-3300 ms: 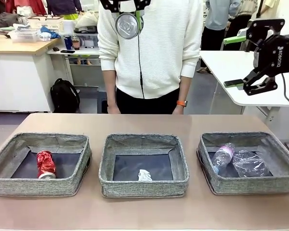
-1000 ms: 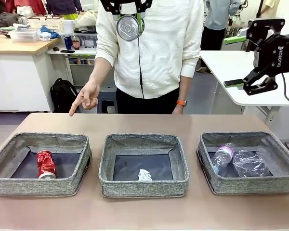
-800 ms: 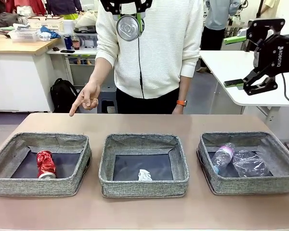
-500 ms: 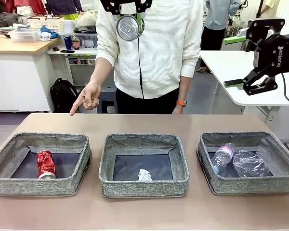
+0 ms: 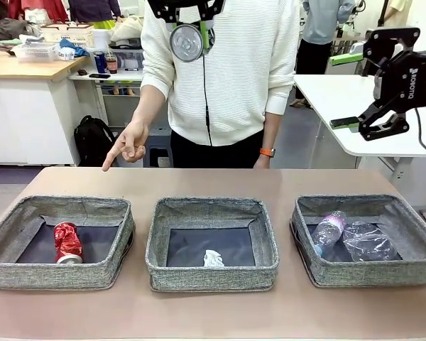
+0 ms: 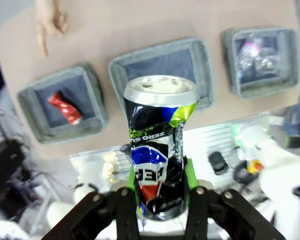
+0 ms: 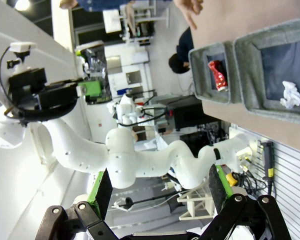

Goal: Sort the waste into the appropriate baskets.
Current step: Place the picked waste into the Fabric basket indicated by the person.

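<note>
The left wrist view is showing the dark multicoloured can pinched on its side in the left gripper, high above the middle basket, which is holding the paper ball. The left basket is holding the red can, the right basket both bottles. Beyond them, the person's hand is pointing down towards the left basket. The right gripper is hovering wide-jawed, empty, above the right basket.

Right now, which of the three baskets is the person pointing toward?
The left basket, the one holding the red can; the person's hand points down beyond its far wall.
</note>
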Available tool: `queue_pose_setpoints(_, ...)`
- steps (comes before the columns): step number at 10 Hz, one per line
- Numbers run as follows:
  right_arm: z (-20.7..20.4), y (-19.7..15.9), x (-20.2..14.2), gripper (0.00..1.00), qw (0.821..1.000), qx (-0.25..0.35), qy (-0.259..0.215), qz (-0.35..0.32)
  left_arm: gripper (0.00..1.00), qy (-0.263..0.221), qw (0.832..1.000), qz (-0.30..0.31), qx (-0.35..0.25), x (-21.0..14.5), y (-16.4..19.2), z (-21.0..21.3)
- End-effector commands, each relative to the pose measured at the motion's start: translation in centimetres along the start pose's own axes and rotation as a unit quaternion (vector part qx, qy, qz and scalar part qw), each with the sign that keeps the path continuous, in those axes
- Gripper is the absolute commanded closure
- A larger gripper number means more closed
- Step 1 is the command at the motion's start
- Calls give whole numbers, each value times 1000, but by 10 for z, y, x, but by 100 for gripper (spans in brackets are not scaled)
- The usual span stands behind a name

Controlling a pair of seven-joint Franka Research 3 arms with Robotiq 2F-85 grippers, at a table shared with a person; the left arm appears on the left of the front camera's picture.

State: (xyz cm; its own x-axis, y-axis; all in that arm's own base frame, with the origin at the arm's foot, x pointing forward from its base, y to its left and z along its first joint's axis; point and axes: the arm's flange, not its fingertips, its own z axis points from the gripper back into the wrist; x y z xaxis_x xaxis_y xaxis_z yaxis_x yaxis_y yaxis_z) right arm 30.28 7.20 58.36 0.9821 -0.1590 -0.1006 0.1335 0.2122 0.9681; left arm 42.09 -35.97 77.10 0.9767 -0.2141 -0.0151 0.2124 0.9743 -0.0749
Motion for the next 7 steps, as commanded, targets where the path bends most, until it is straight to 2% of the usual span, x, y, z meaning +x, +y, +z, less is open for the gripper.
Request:
queue_pose_setpoints(1,1,0,1,0,1000,-2,5,10,60,-34,999,7,13,-36,65,-49)
queue_pose_setpoints(2,1,0,1,0,1000,-2,5,10,60,-39,999,22,22,-54,102,-75)
queue_pose_setpoints(4,1,0,1,0,1000,-2,5,10,60,-13,998,64,14,-83,165,-130)
queue_pose_setpoints(7,1,0,1,0,1000,-2,5,10,60,-18,989,141,-27,-110,245,-216)
